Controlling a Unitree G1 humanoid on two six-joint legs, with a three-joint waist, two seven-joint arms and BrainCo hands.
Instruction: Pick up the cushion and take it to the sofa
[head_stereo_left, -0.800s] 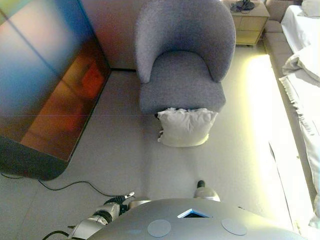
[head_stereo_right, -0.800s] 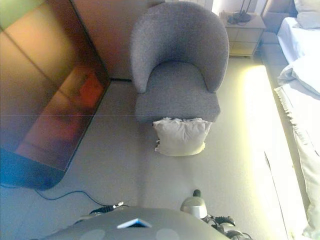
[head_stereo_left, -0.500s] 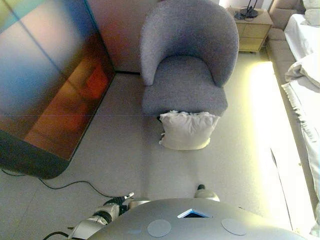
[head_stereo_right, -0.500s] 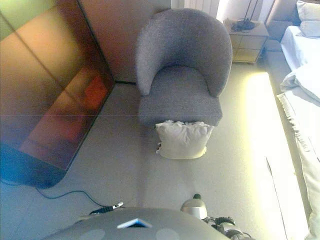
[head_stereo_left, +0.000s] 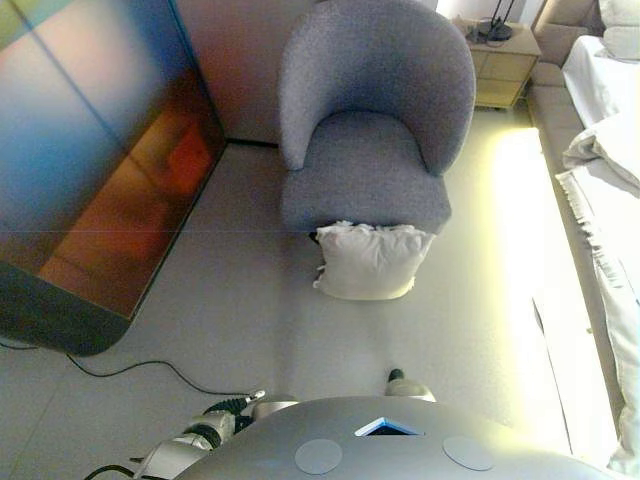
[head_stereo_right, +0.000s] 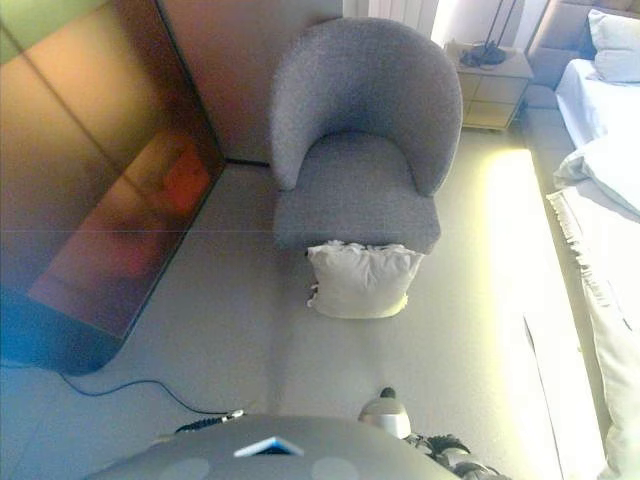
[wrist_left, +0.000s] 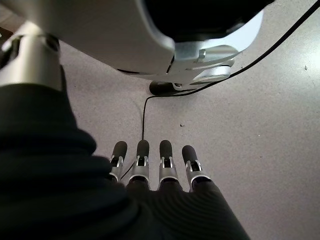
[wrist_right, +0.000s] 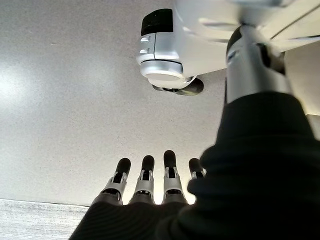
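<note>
The floor (head_stereo_left: 240, 320) is a plain pale grey carpet-like surface; it carries every item listed below. No legible writing or label is visible on any item.

Landmark: the grey armchair (head_stereo_left: 372, 120), a rounded tub-back chair standing on the floor against the far wall.

1. Dark glossy panel (head_stereo_left: 90, 170): large, screen-like, leaning or standing to the left of the armchair. Its surface shows blue and orange reflections.
2. Bed (head_stereo_left: 610, 200): well to the right of the armchair, covered in white bedding with a fringed edge hanging toward the floor.
3. Bedside cabinet (head_stereo_left: 505, 65): light wood, behind and to the right of the armchair, with a dark object on top that is too small to identify.
4. Cushion (head_stereo_left: 368, 260): cream-white, on the floor, propped upright against the front edge of the armchair seat base and touching it. Neither hand is in contact with it.
5. Left hand (wrist_left: 165, 170): well in front of the armchair, low above the floor, fingers straight and side by side, holding nothing.
6. Right hand (wrist_right: 145, 182): likewise well in front of the armchair, fingers extended in a row, holding nothing.
</note>
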